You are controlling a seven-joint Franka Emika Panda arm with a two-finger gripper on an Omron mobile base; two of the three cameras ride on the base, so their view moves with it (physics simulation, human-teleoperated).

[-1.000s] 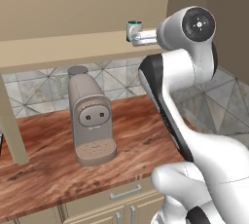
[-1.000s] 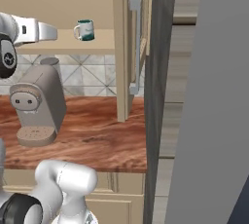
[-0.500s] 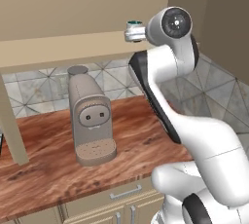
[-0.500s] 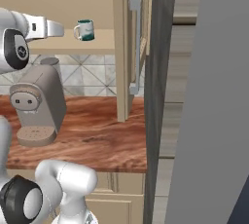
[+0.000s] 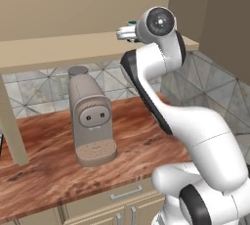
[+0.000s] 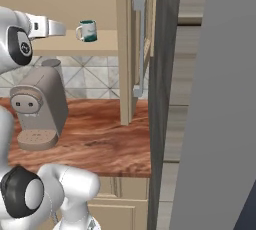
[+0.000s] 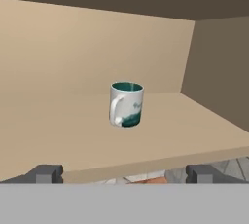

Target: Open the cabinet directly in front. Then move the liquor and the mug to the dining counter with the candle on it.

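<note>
The beige wall cabinet (image 6: 127,49) with its long silver bar handle (image 6: 139,46) stood open, its door edge-on to the right of the tool, so the first step looked done. Below the tool ran the reddish-brown wood-grain desk (image 5: 53,170), carrying a squat taupe coffee machine (image 5: 90,116) beneath the cabinet's shelf.

Over the last second the white arm had swung its upper joints toward the shelf while the base cameras kept their framing; the tool (image 6: 57,28) had come level with the shelf's front edge, pointing into the cabinet. That suggested the reach for the mug was under way.

The small white mug with a dark teal inside and band (image 7: 126,104) stood upright on the shelf, straight ahead of the tool and apart from it, its loop handle turned toward the tool's left finger side. In the right base view the mug (image 6: 87,30) sat just beyond the tool's tip.

The tool's jaws were spread as wide as they go and held nothing. No liquor bottle appeared on the shelf, so it may already have been moved.
</note>
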